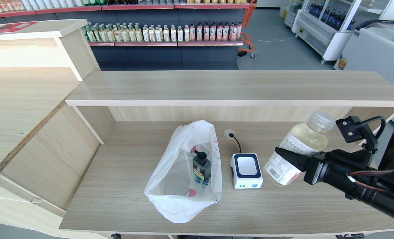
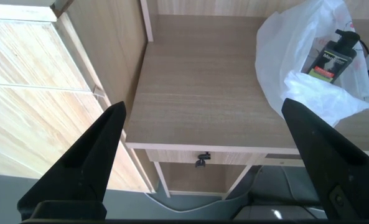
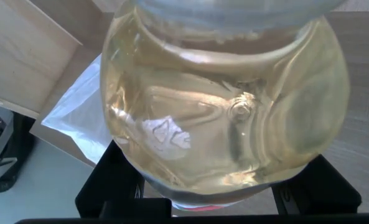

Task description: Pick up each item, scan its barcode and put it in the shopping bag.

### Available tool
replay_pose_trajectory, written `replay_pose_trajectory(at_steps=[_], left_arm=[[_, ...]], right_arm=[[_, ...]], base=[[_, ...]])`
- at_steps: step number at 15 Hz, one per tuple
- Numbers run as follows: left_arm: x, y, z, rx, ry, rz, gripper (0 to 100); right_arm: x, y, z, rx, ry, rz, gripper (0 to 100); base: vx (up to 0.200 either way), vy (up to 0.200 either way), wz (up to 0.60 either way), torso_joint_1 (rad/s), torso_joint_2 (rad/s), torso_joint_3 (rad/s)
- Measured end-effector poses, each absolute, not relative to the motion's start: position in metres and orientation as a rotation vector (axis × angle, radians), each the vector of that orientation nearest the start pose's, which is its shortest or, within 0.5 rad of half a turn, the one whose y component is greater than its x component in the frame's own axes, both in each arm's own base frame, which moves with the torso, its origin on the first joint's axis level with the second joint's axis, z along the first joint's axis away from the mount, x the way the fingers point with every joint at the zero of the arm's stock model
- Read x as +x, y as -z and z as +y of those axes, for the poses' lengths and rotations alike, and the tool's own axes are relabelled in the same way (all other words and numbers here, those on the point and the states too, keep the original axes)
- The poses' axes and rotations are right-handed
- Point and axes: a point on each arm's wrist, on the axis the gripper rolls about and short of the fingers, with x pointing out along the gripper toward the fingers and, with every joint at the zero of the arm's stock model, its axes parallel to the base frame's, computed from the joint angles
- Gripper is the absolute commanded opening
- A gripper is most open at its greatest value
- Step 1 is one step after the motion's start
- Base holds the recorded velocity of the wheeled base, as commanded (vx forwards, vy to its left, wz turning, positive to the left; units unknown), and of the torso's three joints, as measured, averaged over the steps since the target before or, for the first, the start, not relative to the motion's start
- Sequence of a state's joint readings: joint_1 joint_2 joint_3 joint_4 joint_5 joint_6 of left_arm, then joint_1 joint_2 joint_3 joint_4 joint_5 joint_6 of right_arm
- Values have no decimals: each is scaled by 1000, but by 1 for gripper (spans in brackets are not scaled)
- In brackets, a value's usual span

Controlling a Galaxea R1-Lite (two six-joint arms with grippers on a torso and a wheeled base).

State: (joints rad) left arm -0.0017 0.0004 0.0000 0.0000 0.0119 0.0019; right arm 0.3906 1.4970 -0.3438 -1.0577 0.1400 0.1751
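Observation:
My right gripper (image 1: 285, 156) is shut on a clear bottle of pale yellow drink (image 1: 298, 151), held tilted in the air just right of the white barcode scanner (image 1: 246, 170); its white label with a barcode faces down and left. From the right wrist the bottle (image 3: 228, 106) looms close in front of the lens. The white shopping bag (image 1: 183, 172) lies open on the counter left of the scanner, with a dark pump bottle (image 1: 201, 166) inside. My left gripper (image 2: 203, 155) is open, hovering off the counter's front left corner, with the bag (image 2: 308, 68) and pump bottle (image 2: 332, 56) beyond it.
The wooden checkout counter (image 1: 124, 186) has a raised back ledge (image 1: 237, 86) and a side wall on the left. The scanner's cable runs to a round grommet (image 1: 229, 133). Shelves of drinks and coolers stand far behind.

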Motion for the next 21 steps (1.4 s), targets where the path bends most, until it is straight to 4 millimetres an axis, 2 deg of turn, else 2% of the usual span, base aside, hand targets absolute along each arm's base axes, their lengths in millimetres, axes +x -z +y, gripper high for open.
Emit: replay_pose_trajectory(at_steps=[2, 14, 21], left_arm=[[-23, -75, 0, 0, -11, 0, 100], [-23, -75, 0, 1, -12, 0, 100], [-23, -75, 0, 2, -11, 0, 100]], right_arm=[[200, -161, 86, 159, -520, 140, 0], [193, -160, 83, 160, -527, 141, 0], [196, -135, 99, 146, -676, 300, 0]], base=[[0, 200, 0, -5, 0, 2], [0, 0, 0, 0, 0, 0], [0, 0, 0, 0, 0, 0]])
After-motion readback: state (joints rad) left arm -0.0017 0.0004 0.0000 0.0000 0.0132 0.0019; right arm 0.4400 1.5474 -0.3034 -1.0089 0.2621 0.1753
